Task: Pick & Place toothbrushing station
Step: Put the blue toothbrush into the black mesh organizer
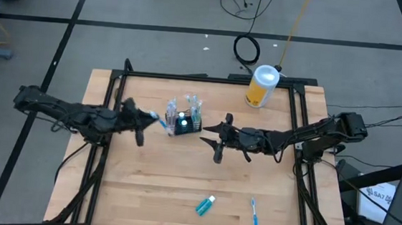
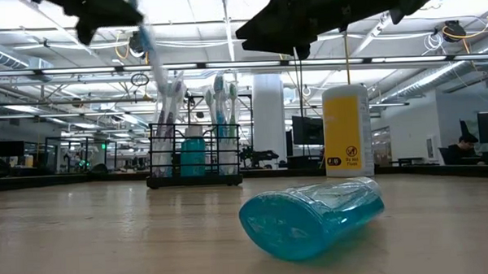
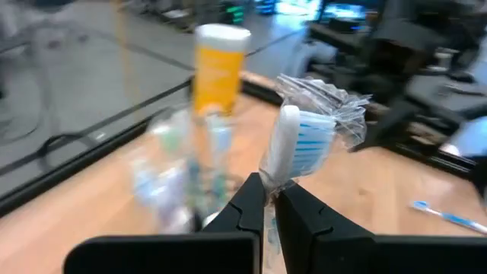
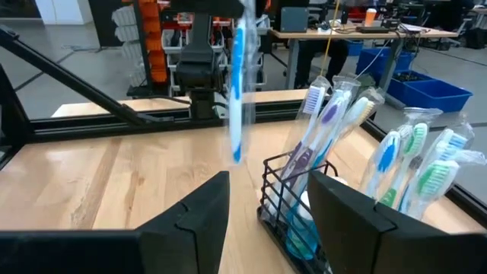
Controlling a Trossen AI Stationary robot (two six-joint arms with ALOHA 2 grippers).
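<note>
- Wooden table top (image 1: 145, 187) inside a black frame carries the black wire-mesh caddy (image 1: 184, 122) near its middle, already stocked with upright wrapped toothbrushes and two teal tubes.
- Left gripper (image 1: 158, 121) hangs just beside the caddy, fingers pinching a plastic-wrapped toothbrush (image 3: 298, 144) by its handle, head up, probably so it can drop in vertically.
- Right gripper (image 1: 207, 129) sits on the caddy's other side, jaws spread and holding nothing.
- 1 teal toothpaste tube (image 1: 205, 205) and 1 loose toothbrush (image 1: 254, 217) lie near the front edge, still unplaced.
- Yellow canister (image 1: 261, 87) stands at the back, apart from the job.
</note>
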